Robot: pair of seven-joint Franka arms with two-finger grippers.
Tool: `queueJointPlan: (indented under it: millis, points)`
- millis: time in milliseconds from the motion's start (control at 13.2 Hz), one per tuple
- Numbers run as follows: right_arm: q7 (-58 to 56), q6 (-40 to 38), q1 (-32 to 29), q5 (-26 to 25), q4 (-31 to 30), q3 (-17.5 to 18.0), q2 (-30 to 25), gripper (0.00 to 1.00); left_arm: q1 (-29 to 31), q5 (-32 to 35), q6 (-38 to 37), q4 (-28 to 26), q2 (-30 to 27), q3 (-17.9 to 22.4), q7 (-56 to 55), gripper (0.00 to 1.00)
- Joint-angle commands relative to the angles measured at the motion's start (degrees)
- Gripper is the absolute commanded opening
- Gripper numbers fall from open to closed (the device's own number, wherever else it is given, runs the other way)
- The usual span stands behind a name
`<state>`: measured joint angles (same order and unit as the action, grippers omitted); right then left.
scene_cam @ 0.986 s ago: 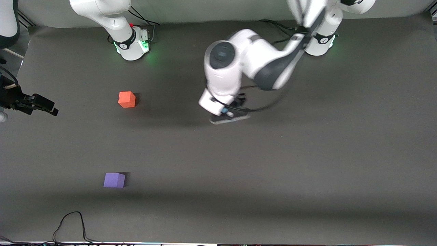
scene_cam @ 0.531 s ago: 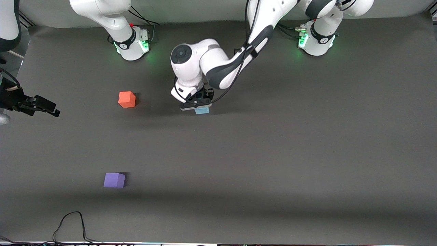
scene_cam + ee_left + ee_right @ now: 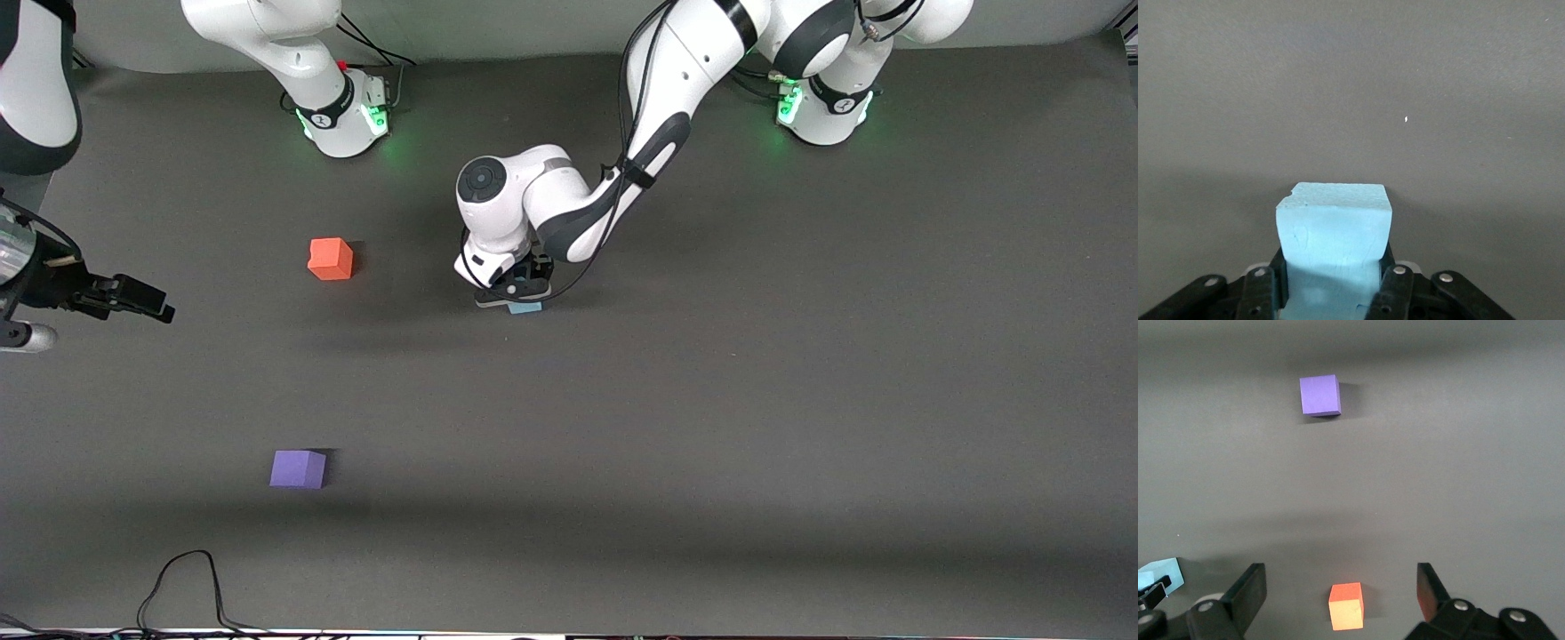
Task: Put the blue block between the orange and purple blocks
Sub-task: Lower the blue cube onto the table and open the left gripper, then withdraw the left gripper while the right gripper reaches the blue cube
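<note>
While clamped between the two black fingers [image 3: 1395, 293] of the left hand [image 3: 514, 293], the small light sky-blue matte foam cube [image 3: 1333, 233] sits low over the dark grey surface [image 3: 800, 400], near its middle; whether its underside touches cannot be told. Being a cube, it has no long axis; it sits square in the grip, one flat face toward the wrist camera, with a small nick at one upper corner.

Orange-red matte cube [image 3: 331, 259]: on the surface toward the right arm's end, well apart from the blue cube, about level with it in the front view.

Violet-purple matte cube [image 3: 298, 468]: on the surface, nearer the front camera than the orange cube, well apart from it.

Right hand [image 3: 1341, 597]: fingers spread wide, nothing held, over the edge of the surface at the right arm's end; the arm moves slowly inward and down.

Black cable [image 3: 187, 587]: looped at the surface's edge nearest the front camera.
</note>
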<state>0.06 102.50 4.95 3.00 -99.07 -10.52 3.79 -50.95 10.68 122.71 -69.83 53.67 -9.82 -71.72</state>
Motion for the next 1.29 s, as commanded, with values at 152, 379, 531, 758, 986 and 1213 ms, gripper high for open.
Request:
queueJointPlan:
  millis: [152,379,531,758,986,1213]
  points:
    - [-0.5,1.4,0.2,0.2,0.5,0.2,1.1,1.0,-0.9,1.4,0.4,1.1,1.1,1.1,-1.4,1.0]
    - [-0.3,1.6,0.3,0.4,0.2,0.5,1.6,1.0,-0.6,1.4,0.1,1.2,0.5,1.0,-1.3,1.0]
    - [-0.3,1.6,1.8,0.3,0.4,0.7,1.6,1.0,0.3,0.8,-1.9,1.5,-2.1,1.0,-1.1,1.0]
    - [-0.1,1.3,2.0,0.4,0.4,0.5,1.6,1.0,6.5,-0.2,-7.3,1.4,-8.4,-0.5,2.0,1.0]
    - [0.3,-2.2,2.6,0.4,0.8,0.7,0.8,1.0,17.3,-8.5,-13.4,-2.4,-16.7,-1.3,14.0,1.0]
    - [0.9,-4.0,8.6,0.9,2.2,0.8,1.6,1.0,29.4,-11.1,-14.0,-13.9,-27.4,-1.3,26.0,1.0]
